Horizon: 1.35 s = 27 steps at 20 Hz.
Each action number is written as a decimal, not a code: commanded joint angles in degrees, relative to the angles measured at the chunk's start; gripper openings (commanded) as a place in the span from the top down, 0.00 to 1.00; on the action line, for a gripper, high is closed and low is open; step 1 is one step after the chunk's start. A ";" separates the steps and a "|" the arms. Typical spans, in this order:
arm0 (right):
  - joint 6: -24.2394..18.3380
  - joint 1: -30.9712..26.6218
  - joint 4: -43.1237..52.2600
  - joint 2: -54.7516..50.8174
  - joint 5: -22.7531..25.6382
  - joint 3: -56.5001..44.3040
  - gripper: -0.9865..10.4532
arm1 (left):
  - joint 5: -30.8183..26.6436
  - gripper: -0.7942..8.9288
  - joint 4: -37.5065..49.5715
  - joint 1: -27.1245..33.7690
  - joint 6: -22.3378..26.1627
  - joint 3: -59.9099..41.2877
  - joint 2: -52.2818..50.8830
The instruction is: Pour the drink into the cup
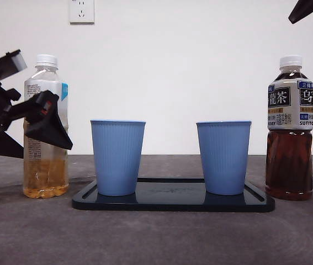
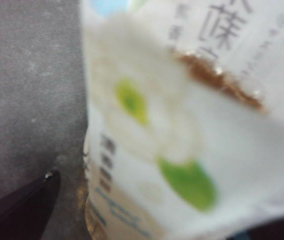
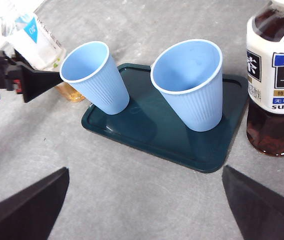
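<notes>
At about nine o'clock from the tray [image 1: 173, 205], the capped, part-full light tea bottle [image 1: 47, 138] stands on the tabletop [image 1: 156, 237], thin-walled and easily squeezed, best held mid-label where the left gripper [image 1: 46, 124] straddles it, jaws apart.

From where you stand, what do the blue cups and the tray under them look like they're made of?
The two blue cups look like thin paper or plastic: matte, finely ribbed walls, a rolled rim. Which of the two I cannot tell. The dark tray looks like hard plastic: smooth, glossy, faintly reflecting, with a raised lip.
</notes>
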 commanded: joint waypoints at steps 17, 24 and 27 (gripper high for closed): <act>-2.71 0.31 0.46 0.17 -0.17 0.96 0.49 | -0.07 0.70 2.47 -0.22 -1.51 0.17 -0.48; -4.92 0.33 0.46 0.17 -0.24 0.96 0.49 | -7.23 0.70 -19.91 -0.31 11.67 7.21 -7.50; -5.97 0.33 0.44 0.17 -0.42 0.96 0.49 | -13.51 0.71 -30.97 -1.11 17.64 13.03 -8.66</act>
